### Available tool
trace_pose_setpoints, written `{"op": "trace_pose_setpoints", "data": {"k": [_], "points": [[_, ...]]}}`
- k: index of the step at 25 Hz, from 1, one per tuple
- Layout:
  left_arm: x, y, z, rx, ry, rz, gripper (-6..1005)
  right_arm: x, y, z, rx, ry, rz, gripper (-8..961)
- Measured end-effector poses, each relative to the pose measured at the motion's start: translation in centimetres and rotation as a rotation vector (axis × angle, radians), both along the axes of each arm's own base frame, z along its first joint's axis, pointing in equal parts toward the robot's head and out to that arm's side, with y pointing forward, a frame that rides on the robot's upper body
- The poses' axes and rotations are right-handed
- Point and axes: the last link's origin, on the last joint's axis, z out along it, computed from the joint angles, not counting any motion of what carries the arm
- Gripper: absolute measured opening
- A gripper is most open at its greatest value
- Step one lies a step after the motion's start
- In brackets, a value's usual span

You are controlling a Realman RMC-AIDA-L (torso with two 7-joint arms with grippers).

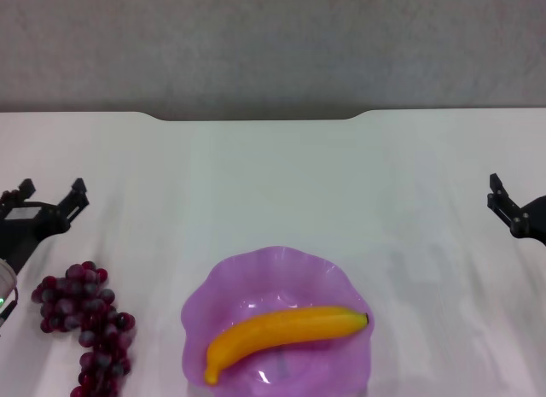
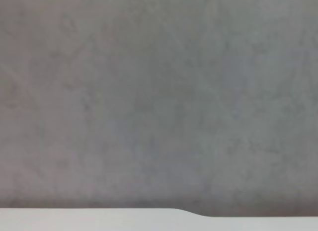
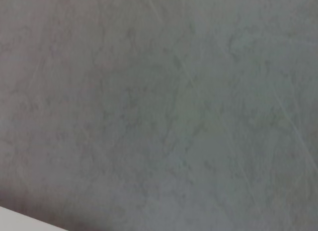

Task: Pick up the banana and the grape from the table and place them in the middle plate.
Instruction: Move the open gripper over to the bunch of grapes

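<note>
Head view first: the banana (image 1: 286, 331) already lies inside the middle plate (image 1: 235, 273), stretched across its hollow with the dark tip toward the plate's right rim and the blunt yellow end down near the plate's front left edge, resting on the purple plastic and clear of both arms. The curved fruit sits low in the dish, which I take as the reason it stays put without rolling. The grape (image 1: 85, 324) is not yet in; the bunch lies on the table (image 1: 281, 183) to the left of the plate, near it but apart from its scalloped rim, trailing toward the near edge. So by my reckoning half the job is done and the bunch is what remains. Just beyond the bunch, farther from the plate on that same left side, the left gripper (image 1: 51, 194) hangs over the tabletop with its two dark fingers spread wide and nothing between them, a stance that looks suited to coming down over the grapes. Well to the right of the plate, at the far margin, the right gripper (image 1: 503, 201) is only partly showing; I cannot tell how its fingers stand, and it carries nothing I can see. The two wrist views show only the grey wall behind the table and a sliver of the white table edge, no fruit.
</note>
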Motion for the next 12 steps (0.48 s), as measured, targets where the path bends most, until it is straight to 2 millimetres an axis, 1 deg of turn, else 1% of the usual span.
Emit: {"op": "trace_pose_setpoints", "data": {"k": [8, 12], "points": [[0.5, -0.1, -0.8, -0.048, 0.008, -0.027, 859, 1.1, -1.2, -0.3, -0.015, 0.015, -0.029, 891], [1.0, 0.0, -1.3, -0.080, 0.025, -0.057, 859, 1.3, -1.4, -0.4, -0.031, 0.006, -0.037, 891]]}}
